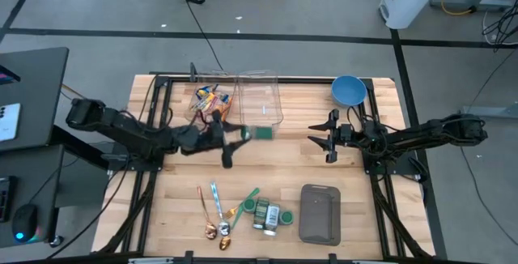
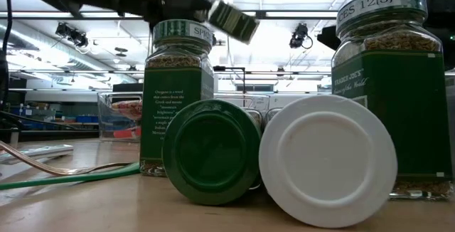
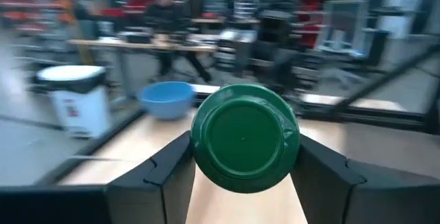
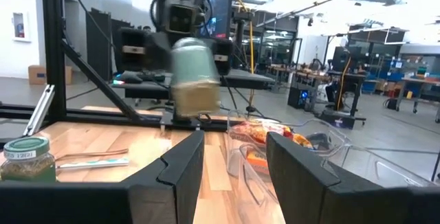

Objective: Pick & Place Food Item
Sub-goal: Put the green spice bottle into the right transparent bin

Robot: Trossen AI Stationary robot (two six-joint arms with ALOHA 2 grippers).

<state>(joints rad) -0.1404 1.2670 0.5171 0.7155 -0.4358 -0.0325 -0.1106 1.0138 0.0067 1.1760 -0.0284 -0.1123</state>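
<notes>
My left gripper [image 1: 243, 134] is clamped on a spice jar [image 1: 261, 133] with a green lid, and I carry it in the air just off the near edge of the clear plastic container [image 1: 261, 98], the empty bin I will use as my landmark. In my left wrist view the jar [image 3: 244, 138] sits squarely between my two dark fingers [image 3: 168, 172], its round green lid facing the camera, each finger pressing against one side of it. From table height the jar [image 2: 231, 20] shows tilted, up above the table. My right gripper [image 1: 330, 142] hangs on the far side of the jar from my left arm, off the container's near corner on the blue bowl's side, its jaws standing apart with nothing between them; in its own view the two fingers [image 4: 180, 165] frame tabletop and part of a clear container, and the jar [image 4: 195, 76] shows blurred beyond them, in front of my other arm. A second clear container [image 1: 212, 100] holding bright wrapped snacks touches the landmark container on its left-arm side. The blue bowl [image 1: 349, 90] rests beyond the container's other side, near the table's back corner. Well toward the front edge from the container lie more spice jars [image 1: 265, 214], several spoons [image 1: 218, 214] and a grey tray [image 1: 320, 213].
</notes>
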